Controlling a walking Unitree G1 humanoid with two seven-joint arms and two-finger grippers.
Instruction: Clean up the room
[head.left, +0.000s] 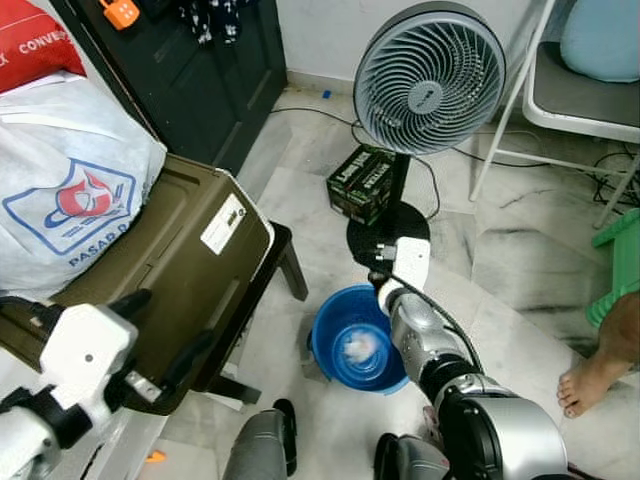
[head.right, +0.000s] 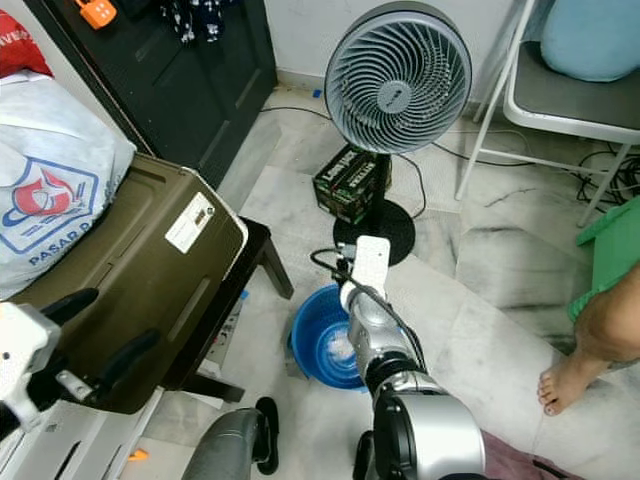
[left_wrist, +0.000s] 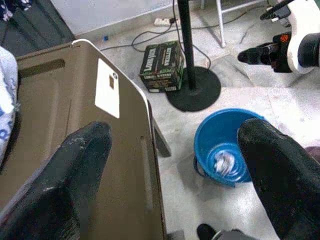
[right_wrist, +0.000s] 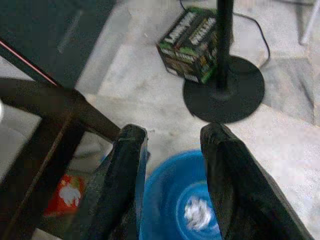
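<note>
Right claw poised over the blue bin, crumpled tissue already lying inside.

The left gripper (head.left: 150, 335) hovers spread and empty above the olive storage box (head.left: 170, 260), well apart from the action. Further right, the blue bin (head.left: 345, 350) sits on the floor by the fan base (head.left: 385, 240), directly beneath the right gripper (right_wrist: 170, 165), clearly the nearer arm, fingers parted and released. The crumpled tissue (right_wrist: 197, 212) shows no long axis or heading.

1 blue bucket (head.left: 345, 345), 1 fan (head.left: 430, 78), 1 box (head.left: 361, 183)
</note>
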